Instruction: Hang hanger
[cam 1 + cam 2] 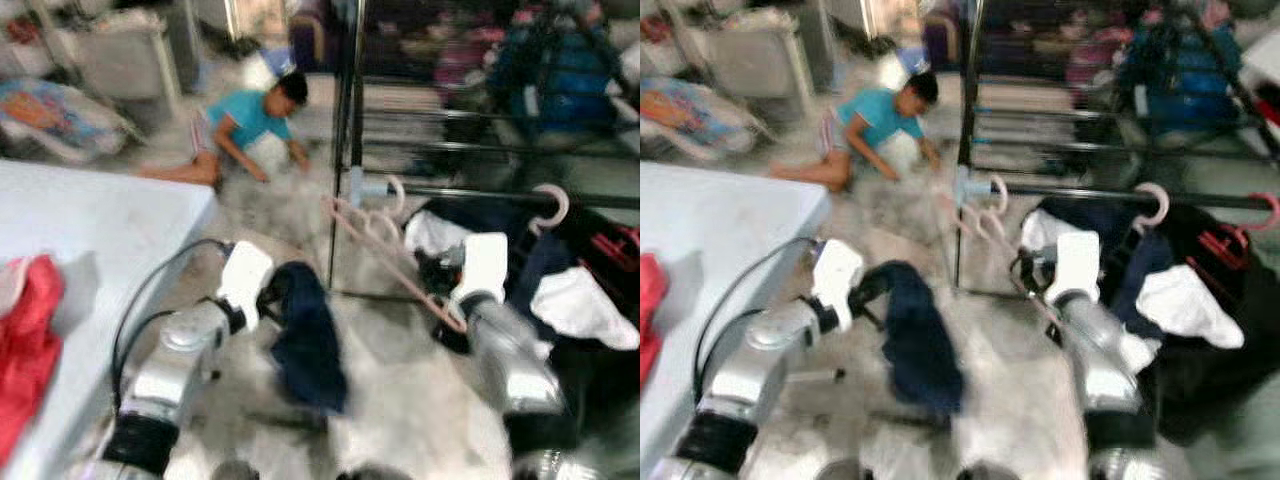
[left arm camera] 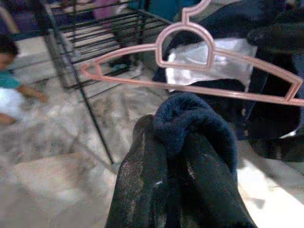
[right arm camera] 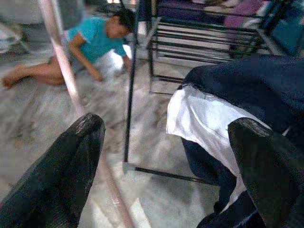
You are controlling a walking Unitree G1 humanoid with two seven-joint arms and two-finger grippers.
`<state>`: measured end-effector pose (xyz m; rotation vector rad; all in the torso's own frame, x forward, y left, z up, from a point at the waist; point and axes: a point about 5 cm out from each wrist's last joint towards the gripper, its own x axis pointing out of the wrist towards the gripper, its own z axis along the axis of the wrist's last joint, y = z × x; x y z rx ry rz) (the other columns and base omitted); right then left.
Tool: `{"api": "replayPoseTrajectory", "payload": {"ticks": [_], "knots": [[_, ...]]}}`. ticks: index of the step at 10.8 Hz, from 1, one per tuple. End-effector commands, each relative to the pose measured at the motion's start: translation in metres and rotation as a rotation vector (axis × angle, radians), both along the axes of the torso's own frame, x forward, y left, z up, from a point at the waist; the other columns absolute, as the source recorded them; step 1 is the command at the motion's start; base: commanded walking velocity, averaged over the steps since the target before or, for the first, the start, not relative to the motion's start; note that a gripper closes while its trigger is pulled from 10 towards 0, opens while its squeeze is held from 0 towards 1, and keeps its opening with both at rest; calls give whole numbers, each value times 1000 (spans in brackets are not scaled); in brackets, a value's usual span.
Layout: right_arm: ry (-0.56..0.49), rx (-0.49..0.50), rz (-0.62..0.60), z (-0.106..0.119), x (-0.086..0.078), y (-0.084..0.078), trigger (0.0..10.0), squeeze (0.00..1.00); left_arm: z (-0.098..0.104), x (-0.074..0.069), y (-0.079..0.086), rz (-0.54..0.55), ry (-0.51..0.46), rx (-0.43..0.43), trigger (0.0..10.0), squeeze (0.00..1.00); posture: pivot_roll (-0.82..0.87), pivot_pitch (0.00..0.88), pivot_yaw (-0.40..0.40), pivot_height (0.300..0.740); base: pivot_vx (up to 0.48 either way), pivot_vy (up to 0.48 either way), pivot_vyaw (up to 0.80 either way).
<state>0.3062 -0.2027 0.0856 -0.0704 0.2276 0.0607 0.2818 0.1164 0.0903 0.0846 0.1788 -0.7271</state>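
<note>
Hanger (image 1: 385, 262), pink plastic, hangs by its hook from the rack rail (image 1: 480, 192), near end by my open right gripper. In the right wrist view the jaws look spread wide with the pink bar running by one finger (image 3: 61, 175), so they are not clamped on it. My left gripper (image 1: 268, 296) is clenched on a dark navy garment (image 1: 308, 345), cloth bunched between the fingers (image 2: 142, 185) and drooping toward the floor. The hanger is bare, garment not on it yet, the two just beside each other in the left wrist view.

Left of me, a pale tabletop (image 1: 90, 240) with red cloth (image 1: 25, 350) at its near edge. Past the grippers, the black clothes rack holds dark and white clothes (image 1: 580, 300) on other pink hooks (image 1: 550, 205). Further back a person in a teal shirt (image 1: 245, 125) sits on the marble floor.

My read: early-middle. Left to do is threading garment onto hanger, then hooking it back over the rail.
</note>
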Motion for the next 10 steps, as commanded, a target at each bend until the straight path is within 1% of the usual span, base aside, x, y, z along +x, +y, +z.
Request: {"api": "replayPoseTrajectory", "payload": {"ticks": [1,2,3,4,5,6,7,9,10], "knots": [[18,8,51,2,6,-2,10000,0,8,0,-1,-7,-30,-1,10000,0,13,21,-14,740,0,0,0],[13,4,93,7,13,-6,10000,0,7,-2,0,-7,-27,4,10000,0,15,27,-15,740,0,0,0],[-17,28,139,16,18,-4,10000,0,7,-3,2,-1,-22,9,10000,0,18,33,-16,740,0,0,0],[-24,39,154,17,20,-4,10000,0,7,-4,2,-1,-21,8,10000,0,21,38,-18,740,0,0,0],[-48,53,217,21,20,1,10000,0,7,-5,2,1,-17,-2,10000,0,22,45,-19,740,0,0,0],[-64,60,224,23,20,0,10000,0,7,-7,3,0,-18,2,10000,0,20,50,-21,740,285,341,0],[-104,59,218,29,20,1,10000,0,6,-8,4,-2,-16,8,10000,0,18,52,-22,740,334,322,0],[-152,45,170,33,16,2,10000,0,6,-9,2,-7,-14,5,10000,0,15,52,-22,740,341,294,0],[-159,41,162,33,14,3,10000,0,6,-9,2,-7,-15,5,10000,0,11,48,-22,740,341,289,0]]}}
